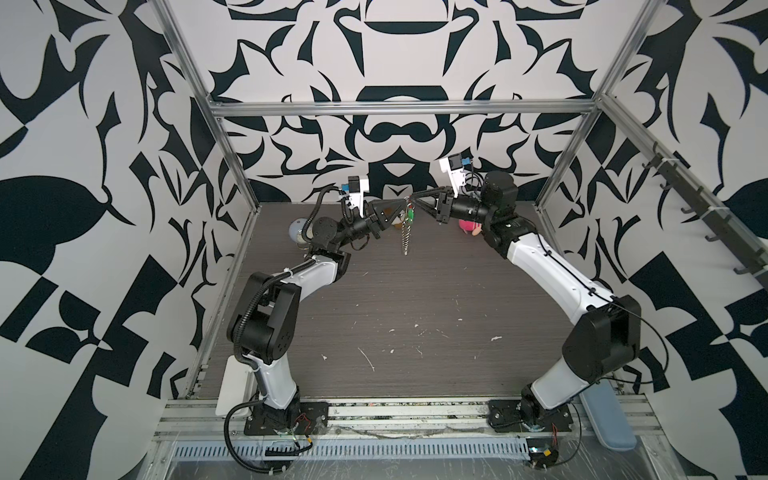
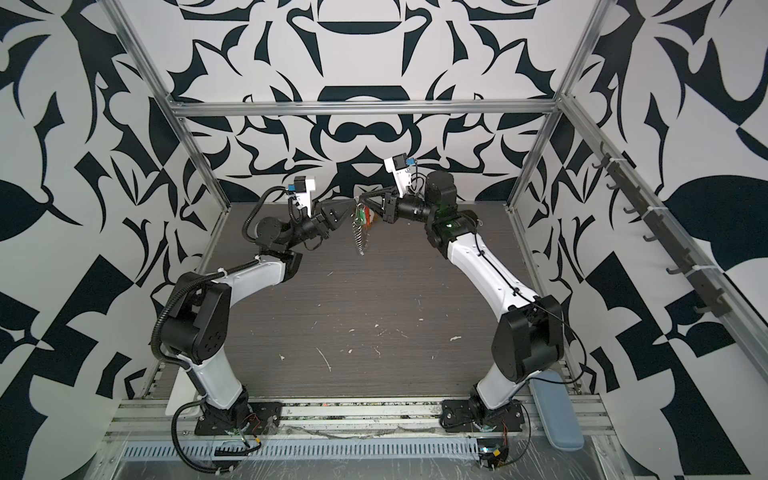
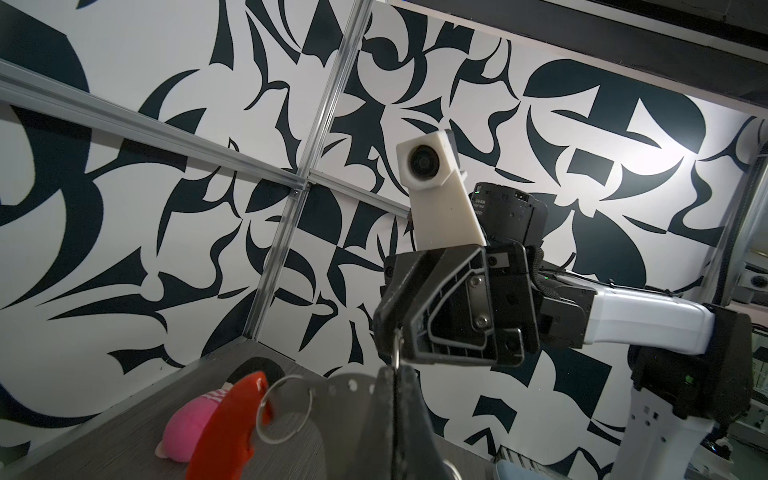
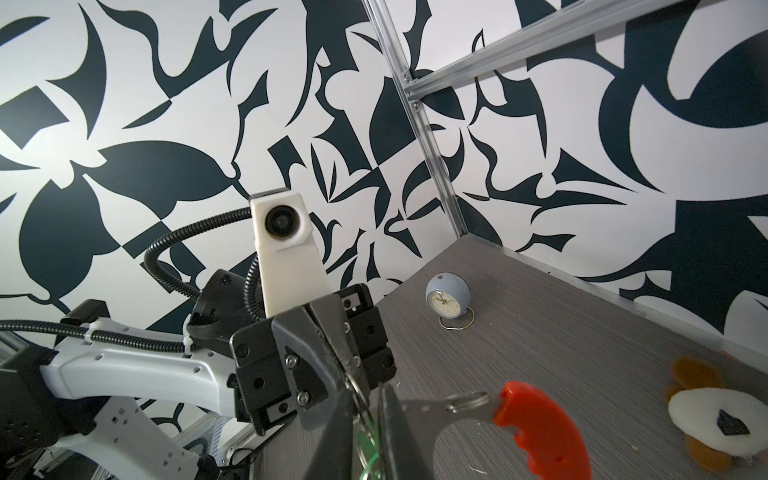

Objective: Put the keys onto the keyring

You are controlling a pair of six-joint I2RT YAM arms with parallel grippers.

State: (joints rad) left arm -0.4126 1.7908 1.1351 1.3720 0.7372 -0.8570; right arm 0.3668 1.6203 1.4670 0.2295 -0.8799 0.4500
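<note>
Left gripper (image 4: 350,371): jaws pressed together on a wire ring at the head of the keyring (image 1: 406,237). It holds the bunch in the air, well to the right of the small blue clock (image 1: 297,230) in both top views and higher than it.
Right gripper (image 3: 392,338): nose to nose with the left one, on the side away from the clock. Its jaws stand a narrow slit apart, with a wire ring and a flash of green between them. Whether they pinch either is impossible to tell.
Keys (image 1: 410,215): the green tag hangs just under the two meeting tips, clear of the table (image 1: 395,311) and against the bunch of rings. Whether it is threaded on is unclear.
Keyring: the silver chain of rings dangles straight down below the tips, and its low end is near the tabletop. Contact there is impossible to tell. The orange-red strip (image 4: 540,428), joined by a ring to a flat grey metal piece with holes (image 4: 432,405), juts out beside the tag.
Clock: upright on its wire foot on the grey wood-grain table, near the back wall.
Pink soft toy (image 1: 467,226): on the table, farther from the clock than both grippers, partly hidden by the right arm.
White-and-tan soft toy (image 4: 706,419): flat on the table, apart from the clock.
</note>
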